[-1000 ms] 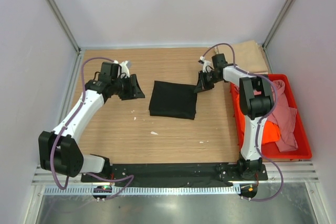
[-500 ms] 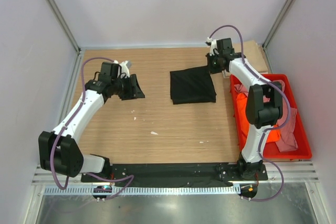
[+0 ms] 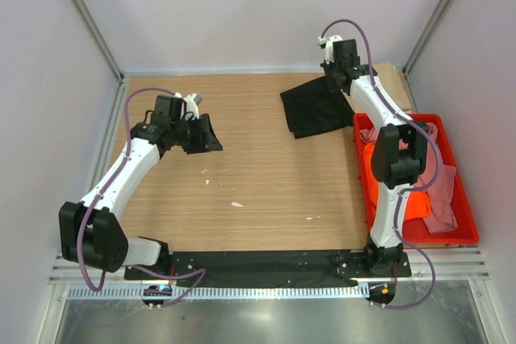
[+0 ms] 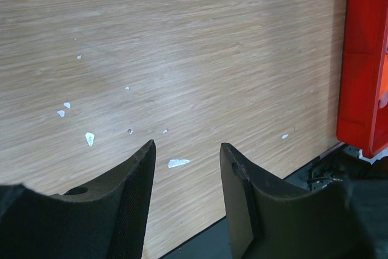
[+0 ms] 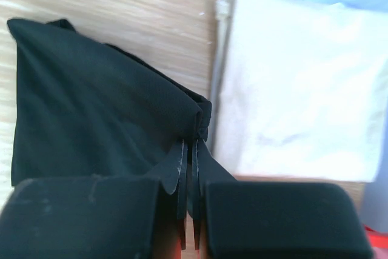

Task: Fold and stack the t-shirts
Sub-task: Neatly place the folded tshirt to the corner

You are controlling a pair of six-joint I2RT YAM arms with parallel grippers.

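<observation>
The right gripper [image 3: 338, 78], pinched shut on the black t-shirt's [image 3: 313, 109] corner, has dragged it farther right and back, up beside the folded tan t-shirt [image 3: 392, 90] in the far right corner. The left gripper [image 4: 185, 156] stays put, jaws apart and empty. The red crate [image 3: 425, 240] on the right holds the pink t-shirt [image 3: 442, 183] and the orange t-shirt [image 3: 414, 204].

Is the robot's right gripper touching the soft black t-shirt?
Touching. In the right wrist view, the right gripper is shut, pinching a bunched edge of the black cloth t-shirt.
</observation>
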